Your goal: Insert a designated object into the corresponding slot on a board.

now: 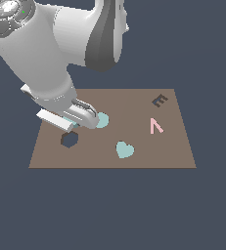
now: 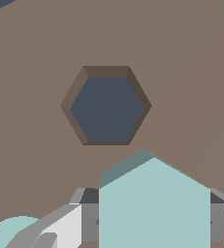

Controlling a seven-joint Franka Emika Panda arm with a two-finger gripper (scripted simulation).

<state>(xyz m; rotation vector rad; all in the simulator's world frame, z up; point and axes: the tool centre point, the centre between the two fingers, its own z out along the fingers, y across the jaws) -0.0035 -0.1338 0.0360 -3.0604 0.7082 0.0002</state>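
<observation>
— What is seen on the brown board point(image 1: 134, 132)?
— A hexagonal slot point(image 2: 106, 106) is cut near one end edge.
— And the gripper point(image 2: 154, 223)?
— The light-teal hexagonal block point(image 2: 154, 208) is pinched between its fingers, held just short of the slot, above the board.

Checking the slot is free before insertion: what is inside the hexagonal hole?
Nothing: the hexagonal hole shows only dark background through the board. The hexagonal block, held in the hand, sits beside it, not inside. The wrist view's edge cuts off the block's lower part.
</observation>
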